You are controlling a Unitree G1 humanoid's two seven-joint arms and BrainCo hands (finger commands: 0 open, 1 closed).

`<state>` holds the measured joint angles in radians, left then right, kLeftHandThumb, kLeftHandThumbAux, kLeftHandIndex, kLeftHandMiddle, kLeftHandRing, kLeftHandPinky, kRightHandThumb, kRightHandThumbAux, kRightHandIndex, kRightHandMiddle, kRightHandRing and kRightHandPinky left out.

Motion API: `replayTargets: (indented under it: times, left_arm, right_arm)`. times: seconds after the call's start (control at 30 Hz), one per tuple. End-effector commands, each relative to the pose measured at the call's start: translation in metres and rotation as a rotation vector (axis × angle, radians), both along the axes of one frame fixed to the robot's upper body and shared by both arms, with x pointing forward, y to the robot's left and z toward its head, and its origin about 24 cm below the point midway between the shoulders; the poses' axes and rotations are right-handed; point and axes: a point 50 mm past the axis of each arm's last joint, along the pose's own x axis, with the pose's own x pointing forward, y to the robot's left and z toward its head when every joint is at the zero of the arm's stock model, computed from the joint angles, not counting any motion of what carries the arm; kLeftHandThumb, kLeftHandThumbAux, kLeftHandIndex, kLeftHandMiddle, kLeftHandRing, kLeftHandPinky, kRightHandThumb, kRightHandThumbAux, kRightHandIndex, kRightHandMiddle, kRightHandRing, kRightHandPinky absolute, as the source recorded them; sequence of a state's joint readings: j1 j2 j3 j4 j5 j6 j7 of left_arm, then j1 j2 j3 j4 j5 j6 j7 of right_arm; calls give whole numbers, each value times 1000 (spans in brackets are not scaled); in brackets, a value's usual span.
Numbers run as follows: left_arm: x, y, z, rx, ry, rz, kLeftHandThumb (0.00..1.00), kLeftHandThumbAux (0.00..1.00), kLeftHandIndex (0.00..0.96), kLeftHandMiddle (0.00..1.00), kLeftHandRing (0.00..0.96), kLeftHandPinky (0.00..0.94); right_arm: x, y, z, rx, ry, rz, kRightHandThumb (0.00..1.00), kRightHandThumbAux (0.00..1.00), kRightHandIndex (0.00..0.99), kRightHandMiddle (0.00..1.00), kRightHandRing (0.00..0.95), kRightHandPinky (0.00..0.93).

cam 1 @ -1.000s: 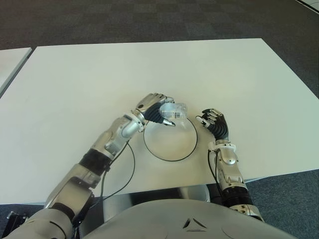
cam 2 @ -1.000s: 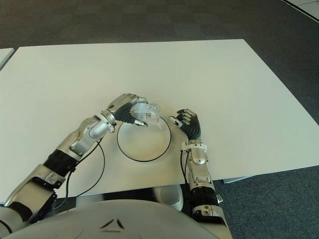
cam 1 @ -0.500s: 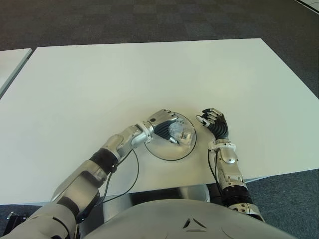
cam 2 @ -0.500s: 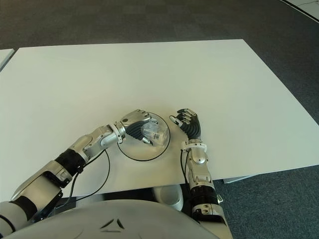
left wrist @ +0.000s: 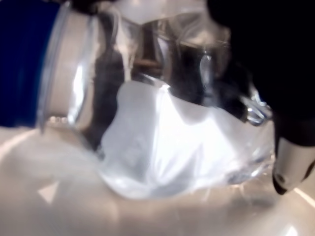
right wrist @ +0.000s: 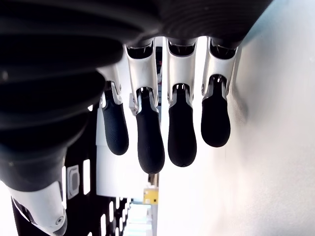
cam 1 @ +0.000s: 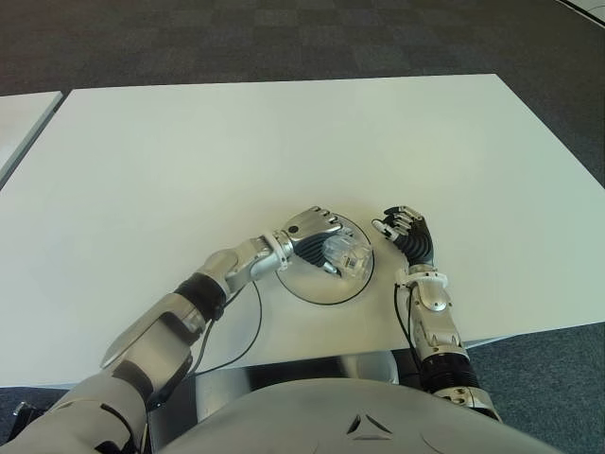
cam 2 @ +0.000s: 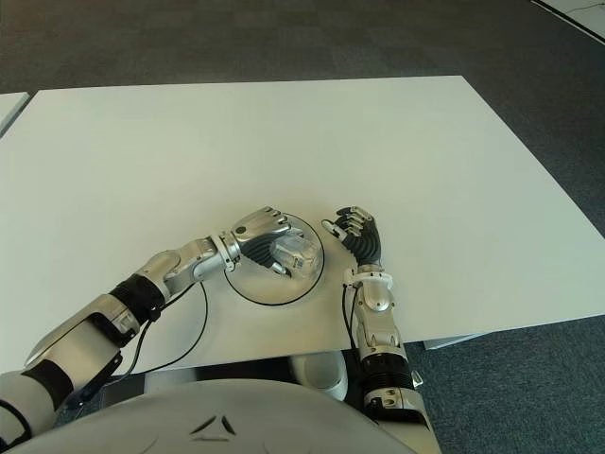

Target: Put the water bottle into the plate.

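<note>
In the left eye view the left hand (cam 1: pixel 312 236) reaches over the plate (cam 1: pixel 307 288) near the front edge of the white table (cam 1: pixel 284 142). Its fingers wrap the clear water bottle (cam 1: pixel 346 255), which lies on its side within the plate's dark rim, toward the rim's right part. The right hand (cam 1: pixel 408 236) shows just beside the plate on its right, holding nothing.

The right eye view gives the same layout: the bottle sits inside the rim under the left hand, and the right hand is apart from the plate with bare table between them.

The left wrist view is filled by the bottle from close by. Its clear ribbed body and blue cap end are low against a pale surface that I take to be the plate. A dark finger with a pale tip (left wrist: pixel 290 167) curls round one side, so the hand is closed on the bottle. Whether the bottle bears its full weight on the plate I cannot tell.

The right wrist view shows four dark fingertips (right wrist: pixel 182 132) hanging loosely side by side, relaxed and empty.

The step in hand looks like the placing itself, nearly complete. The next move calls for easing the left fingers open without rolling the bottle, then lifting the hand clear of the rim.
</note>
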<state>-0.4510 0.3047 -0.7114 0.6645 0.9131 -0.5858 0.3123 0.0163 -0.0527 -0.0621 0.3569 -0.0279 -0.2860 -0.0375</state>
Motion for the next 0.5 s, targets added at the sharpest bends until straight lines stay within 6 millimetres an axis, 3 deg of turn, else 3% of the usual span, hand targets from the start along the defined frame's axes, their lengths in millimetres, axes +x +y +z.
replayTargets:
  times: [0.03, 0.43, 0.5]
  left_arm:
    - [-11, 12, -24, 108, -13, -20, 743, 698, 443, 870, 866, 864]
    - [-11, 22, -24, 86, -78, -36, 719, 693, 433, 709, 697, 647]
    - [-10, 23, -23, 92, -76, -45, 710, 696, 427, 590, 576, 546]
  right_arm:
    - [-8, 0, -13, 14, 76, -7, 706, 729, 433, 608, 627, 643]
    - [-8, 0, -14, 20, 76, -6, 707, 729, 433, 610, 627, 647]
    - [-8, 1, -14, 23, 73, -5, 707, 729, 433, 608, 627, 647]
